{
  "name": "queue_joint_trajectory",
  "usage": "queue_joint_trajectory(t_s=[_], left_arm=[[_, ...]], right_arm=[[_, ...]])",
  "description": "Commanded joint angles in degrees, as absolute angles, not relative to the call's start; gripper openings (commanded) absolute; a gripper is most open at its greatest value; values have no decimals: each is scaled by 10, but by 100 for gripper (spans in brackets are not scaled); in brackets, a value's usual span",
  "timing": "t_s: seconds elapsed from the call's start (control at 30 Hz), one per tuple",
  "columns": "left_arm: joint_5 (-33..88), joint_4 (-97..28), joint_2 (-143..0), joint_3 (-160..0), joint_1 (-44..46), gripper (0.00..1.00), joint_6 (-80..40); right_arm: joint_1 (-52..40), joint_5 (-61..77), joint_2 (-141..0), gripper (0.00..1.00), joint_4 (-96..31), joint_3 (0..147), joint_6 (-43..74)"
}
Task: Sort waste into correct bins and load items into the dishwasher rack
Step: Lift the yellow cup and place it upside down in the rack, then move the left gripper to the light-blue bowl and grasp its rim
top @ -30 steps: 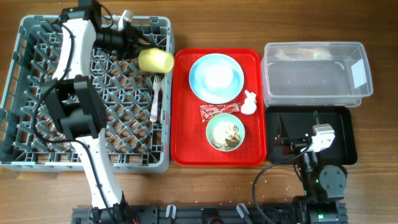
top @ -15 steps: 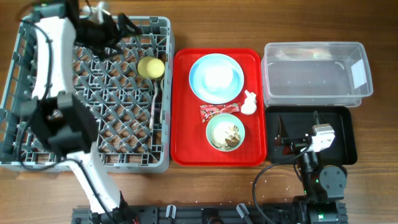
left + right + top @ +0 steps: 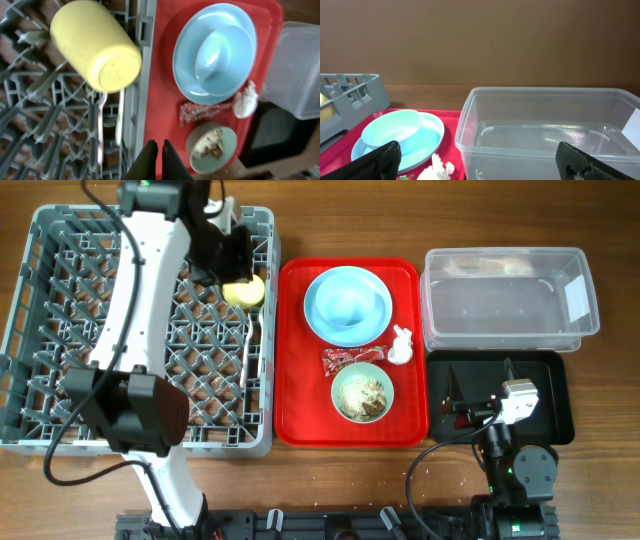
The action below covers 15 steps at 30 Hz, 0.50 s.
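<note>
Currently: left gripper (image 3: pixel 160 150) is closed and empty, hovering over the right edge of the dishwasher rack (image 3: pixel 30 300). Yellow cup (image 3: pixel 243 290) lies on its side in the rack near that edge, with the white fork (image 3: pixel 250 340) just below it. Right gripper (image 3: pixel 479 165) has its jaws wide apart, empty, above the black tray (image 3: pixel 555 420) next to the clear tub (image 3: pixel 500 310). Plate (image 3: pixel 313 310), wrapper (image 3: pixel 350 358), tissue (image 3: pixel 401 345) and bowl (image 3: pixel 337 405) with food scraps (image 3: pixel 368 392) are on the red tray (image 3: pixel 300 420) on the counter (image 3: pixel 600 480).
</note>
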State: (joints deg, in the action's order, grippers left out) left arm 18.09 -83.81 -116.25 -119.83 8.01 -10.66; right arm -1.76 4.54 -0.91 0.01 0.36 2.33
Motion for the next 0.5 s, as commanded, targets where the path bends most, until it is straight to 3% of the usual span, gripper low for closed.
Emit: queue_joint_trajectory(t_s=[0.0, 0.1, 0.47], left_arm=[[155, -780, -1171, -1101, 93, 4, -110], [142, -706, -1171, -1051, 85, 4, -116], [24, -638, -1173, -1030, 85, 4, -147]], right_arm=[[-15, 54, -6, 100, 3, 3, 30], [-15, 54, -6, 100, 3, 3, 30], [-15, 54, -6, 100, 3, 3, 30]])
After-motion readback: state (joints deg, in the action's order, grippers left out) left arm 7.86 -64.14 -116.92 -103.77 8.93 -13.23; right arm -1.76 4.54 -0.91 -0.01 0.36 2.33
